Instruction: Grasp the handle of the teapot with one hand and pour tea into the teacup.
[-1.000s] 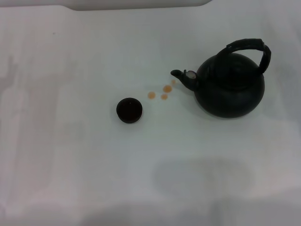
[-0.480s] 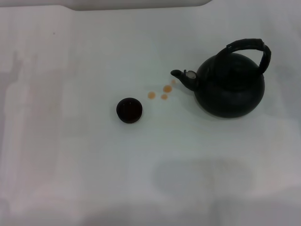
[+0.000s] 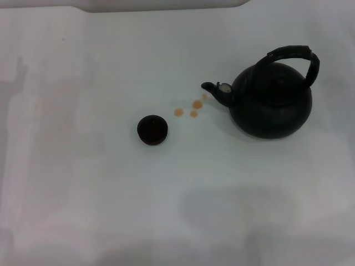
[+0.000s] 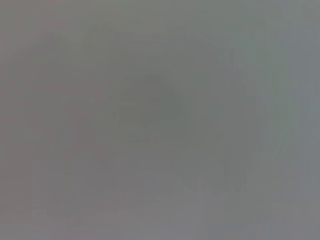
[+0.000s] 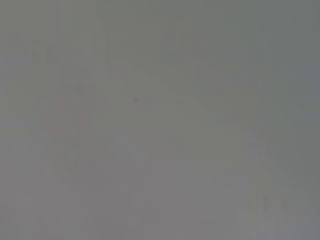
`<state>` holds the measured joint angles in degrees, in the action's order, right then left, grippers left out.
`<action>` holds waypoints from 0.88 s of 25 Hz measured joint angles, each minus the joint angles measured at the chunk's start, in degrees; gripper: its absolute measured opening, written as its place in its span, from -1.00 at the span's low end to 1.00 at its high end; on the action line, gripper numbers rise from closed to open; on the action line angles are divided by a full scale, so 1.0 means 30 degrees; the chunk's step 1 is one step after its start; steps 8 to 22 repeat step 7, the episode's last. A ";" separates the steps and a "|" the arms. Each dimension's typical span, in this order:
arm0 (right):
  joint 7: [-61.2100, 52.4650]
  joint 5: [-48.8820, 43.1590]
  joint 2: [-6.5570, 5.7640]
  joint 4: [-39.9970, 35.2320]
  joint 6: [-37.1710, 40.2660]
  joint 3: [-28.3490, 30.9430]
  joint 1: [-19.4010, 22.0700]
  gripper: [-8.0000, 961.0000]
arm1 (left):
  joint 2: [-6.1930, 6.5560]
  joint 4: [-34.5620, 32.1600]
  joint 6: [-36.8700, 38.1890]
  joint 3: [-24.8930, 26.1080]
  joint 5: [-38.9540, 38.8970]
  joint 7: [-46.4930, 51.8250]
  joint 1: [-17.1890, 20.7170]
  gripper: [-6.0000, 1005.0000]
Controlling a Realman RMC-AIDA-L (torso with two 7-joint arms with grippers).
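Note:
The black teapot (image 3: 270,101) stands upright on the white table at the right, its spout (image 3: 213,88) pointing left. Its ribbed arched handle (image 3: 295,57) leans to the far right over the lid. The tiny dark teacup (image 3: 152,129) stands left of the teapot, nearer to me, apart from the spout. Neither gripper shows in the head view. Both wrist views show only a plain grey surface.
Several small orange-brown tea drops (image 3: 193,107) lie on the table (image 3: 83,183) between the spout and the teacup. A pale raised edge (image 3: 166,4) runs along the far side. Faint shadows fall on the left and the near middle of the table.
The teapot and the teacup have not moved. The faint shadow at the left of the table has shifted slightly.

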<state>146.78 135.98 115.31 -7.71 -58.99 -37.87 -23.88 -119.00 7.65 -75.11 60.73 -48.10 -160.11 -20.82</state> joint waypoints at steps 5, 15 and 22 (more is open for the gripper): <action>0.0000 0.0000 0.0001 -0.0097 0.0137 -0.0001 -0.0268 0.33 | -0.0020 -0.0001 0.0005 -0.0001 -0.0102 -0.0019 -0.0059 0.77; 0.0000 -0.0001 0.0000 -0.0095 0.0195 -0.0001 -0.0292 0.33 | -0.0023 -0.0003 0.0005 0.0000 -0.0179 -0.0015 -0.0062 0.77; 0.0000 -0.0001 0.0000 -0.0095 0.0195 -0.0001 -0.0292 0.33 | -0.0023 -0.0003 0.0005 0.0000 -0.0179 -0.0015 -0.0062 0.77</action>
